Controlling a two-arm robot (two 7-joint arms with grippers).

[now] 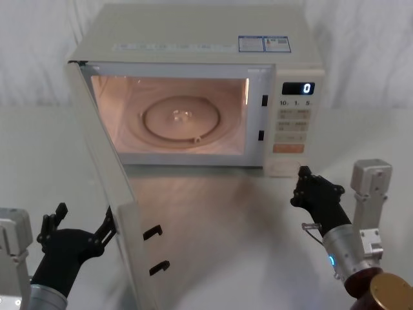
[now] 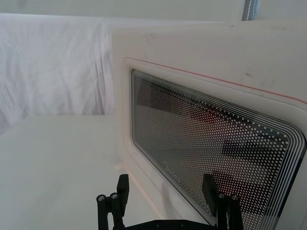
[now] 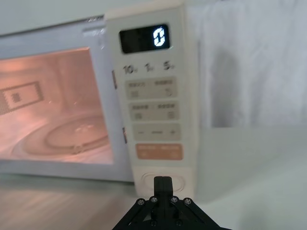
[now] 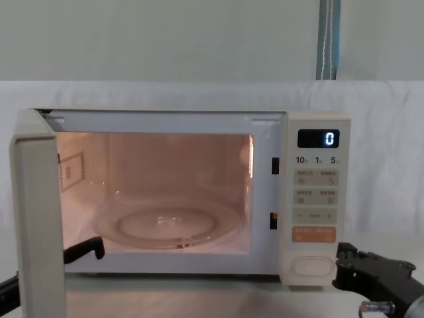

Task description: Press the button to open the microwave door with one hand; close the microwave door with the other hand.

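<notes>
- The microwave door (image 1: 106,194) stood swung wide open on its left hinge, edge-on in the chest view, so the lit cavity and its glass turntable (image 1: 181,120) were exposed.
- The open-door button (image 3: 162,182), at the foot of the control panel (image 1: 293,126), had evidently done its work; the first half of the task appeared complete.
- The right gripper (image 1: 303,175) sat just in front of that button with its fingers pressed together into a single tip; whether it was touching the button or just clear of it could not be judged.
- The left gripper (image 1: 80,223) hung low on the outer side of the door, fingers spread apart, holding nothing. Its wrist view faced the door's dotted glass window (image 2: 216,143), with one fingertip (image 2: 209,184) lying across the frame.
- Remaining: the left gripper had to push the outer face so the door swung shut and latched; the display (image 3: 144,38) read 0.
</notes>
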